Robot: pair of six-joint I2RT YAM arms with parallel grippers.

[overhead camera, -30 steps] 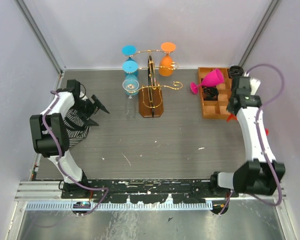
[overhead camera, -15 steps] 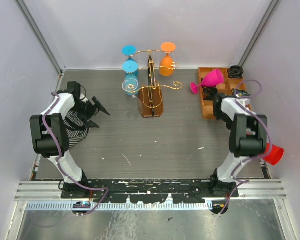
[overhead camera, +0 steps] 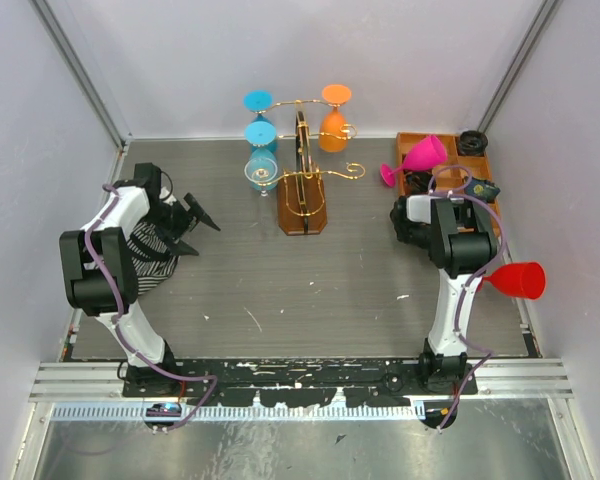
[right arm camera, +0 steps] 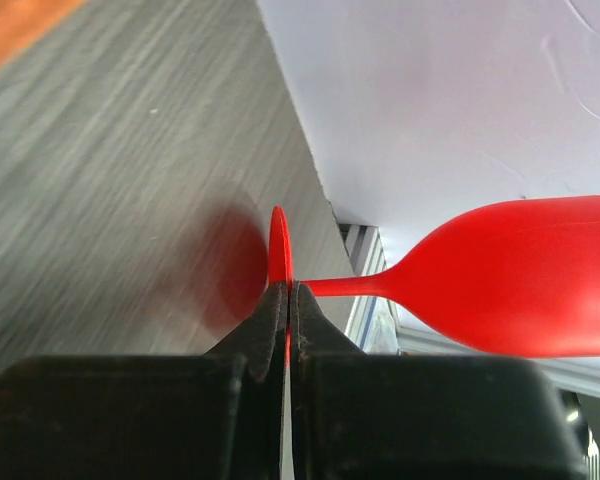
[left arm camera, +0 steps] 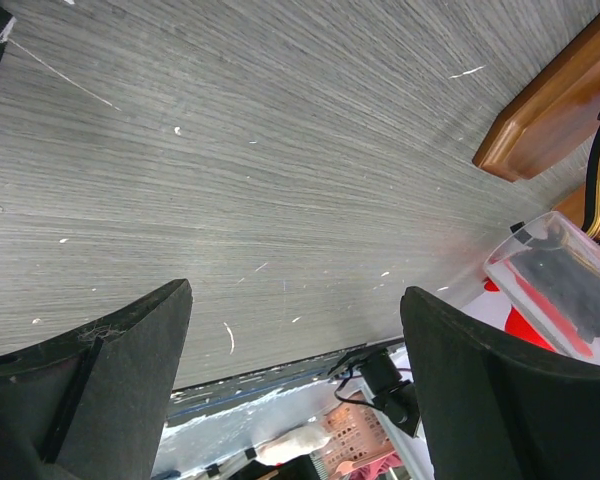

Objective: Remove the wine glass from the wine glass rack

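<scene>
The right claw (right arm camera: 283,300) is clenched on the red wine glass (right arm camera: 520,275); its two fingers pinch the flat round foot, likely because that thin bit is easy to squeeze. The stem and bowl stick out sideways from the claw, toward the wall; I cannot tell if the foot touches the table (right arm camera: 100,150). The glass is off the wine glass rack (overhead camera: 302,195), which stands well apart from this claw, over on its left. The left claw (left arm camera: 295,340) is wide open with nothing in it; I think it hangs there to keep out of the way.

Only the top view shows the rack with blue glasses (overhead camera: 260,133) and an orange glass (overhead camera: 332,128) on it; only the right wrist view shows the pinch up close.
</scene>
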